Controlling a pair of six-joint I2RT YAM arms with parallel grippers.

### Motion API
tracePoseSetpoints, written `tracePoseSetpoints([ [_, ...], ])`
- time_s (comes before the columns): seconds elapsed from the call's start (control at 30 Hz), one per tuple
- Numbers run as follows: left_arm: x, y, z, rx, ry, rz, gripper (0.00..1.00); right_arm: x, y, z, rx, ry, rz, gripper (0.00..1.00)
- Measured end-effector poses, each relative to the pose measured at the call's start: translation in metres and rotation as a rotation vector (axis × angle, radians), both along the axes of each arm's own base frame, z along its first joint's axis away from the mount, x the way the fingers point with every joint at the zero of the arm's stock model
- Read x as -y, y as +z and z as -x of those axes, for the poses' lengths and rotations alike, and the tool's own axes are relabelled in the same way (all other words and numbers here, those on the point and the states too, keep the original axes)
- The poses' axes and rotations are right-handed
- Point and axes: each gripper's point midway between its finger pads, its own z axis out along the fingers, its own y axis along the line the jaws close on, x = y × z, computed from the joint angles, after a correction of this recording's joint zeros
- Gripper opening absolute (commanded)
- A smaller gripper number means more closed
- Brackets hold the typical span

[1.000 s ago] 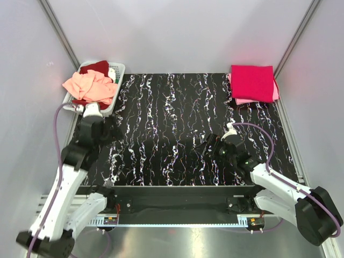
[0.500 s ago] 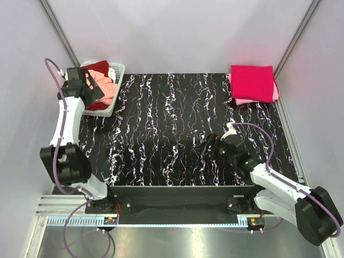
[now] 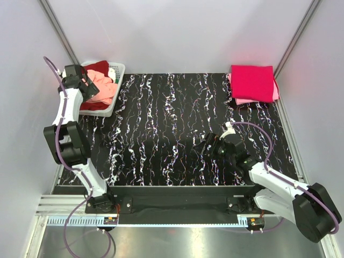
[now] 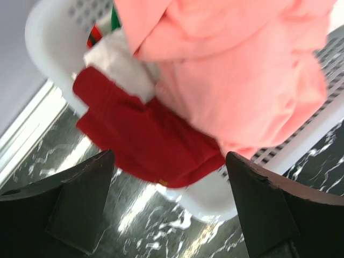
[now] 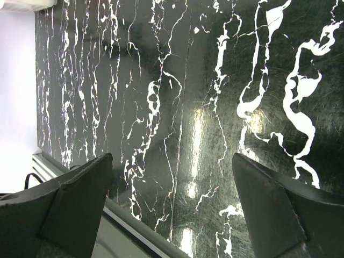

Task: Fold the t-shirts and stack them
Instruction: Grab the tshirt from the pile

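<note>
A salmon-peach t-shirt lies crumpled in the white basket at the far left, on top of a dark maroon-red t-shirt. In the left wrist view the maroon t-shirt hangs over the basket rim. My left gripper is open and empty over the left end of the basket, jaws wide apart in its own view. A folded crimson-magenta t-shirt lies on a light pink one at the far right. My right gripper is open and empty low over the table.
The black marbled table has a metal rail along its left edge and a near edge showing in the right wrist view. A white cloth lies in the basket beside the t-shirts. Grey walls close in both sides.
My left arm has swung from the near left of the table to the basket and now points at the t-shirts. The right arm has barely moved.
</note>
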Motion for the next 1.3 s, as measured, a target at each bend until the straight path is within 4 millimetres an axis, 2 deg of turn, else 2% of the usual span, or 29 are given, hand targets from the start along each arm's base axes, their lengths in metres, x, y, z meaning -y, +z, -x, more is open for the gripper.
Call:
tracePoseSetpoints([
  [0.13, -0.006, 0.01, -0.022, 0.082, -0.006, -0.023, 0.88, -0.001, 0.0, -0.001, 0.003, 0.0, -0.002, 1.0],
  [0.23, -0.009, 0.012, -0.046, 0.122, -0.024, -0.027, 0.86, -0.001, 0.0, -0.002, 0.004, 0.0, -0.003, 1.0],
  [0.33, -0.012, 0.0, -0.068, 0.14, -0.042, -0.031, 0.86, -0.001, 0.001, -0.002, 0.008, 0.0, -0.005, 1.0],
  [0.5, -0.018, -0.031, -0.089, 0.09, -0.061, -0.04, 0.83, -0.002, 0.001, -0.003, 0.01, 0.0, -0.006, 1.0],
  [0.6, -0.024, -0.041, -0.105, 0.08, -0.067, -0.052, 0.67, -0.002, 0.001, -0.004, 0.012, 0.0, -0.008, 1.0],
  [0.77, -0.023, -0.04, -0.108, 0.092, -0.072, -0.062, 0.33, -0.003, 0.002, -0.005, 0.017, -0.001, -0.011, 1.0],
  [0.83, -0.023, -0.038, -0.107, 0.1, -0.068, -0.069, 0.31, -0.004, 0.002, -0.006, 0.02, -0.001, -0.013, 1.0],
  [0.97, -0.018, -0.028, -0.097, 0.109, -0.058, -0.086, 0.21, -0.004, 0.003, -0.006, 0.021, -0.001, -0.013, 1.0],
  [1.0, -0.017, -0.025, -0.094, 0.11, -0.054, -0.092, 0.12, -0.004, 0.003, -0.006, 0.021, -0.001, -0.013, 1.0],
  [1.07, -0.011, -0.013, -0.088, 0.12, -0.042, -0.11, 0.0, -0.004, 0.003, -0.006, 0.021, -0.001, -0.013, 1.0],
  [1.17, 0.002, 0.013, -0.08, 0.141, -0.032, -0.155, 0.0, -0.004, 0.003, -0.006, 0.021, -0.001, -0.013, 1.0],
  [1.3, 0.038, 0.067, -0.073, 0.218, -0.059, -0.206, 0.0, -0.004, 0.002, -0.006, 0.021, -0.001, -0.013, 1.0],
])
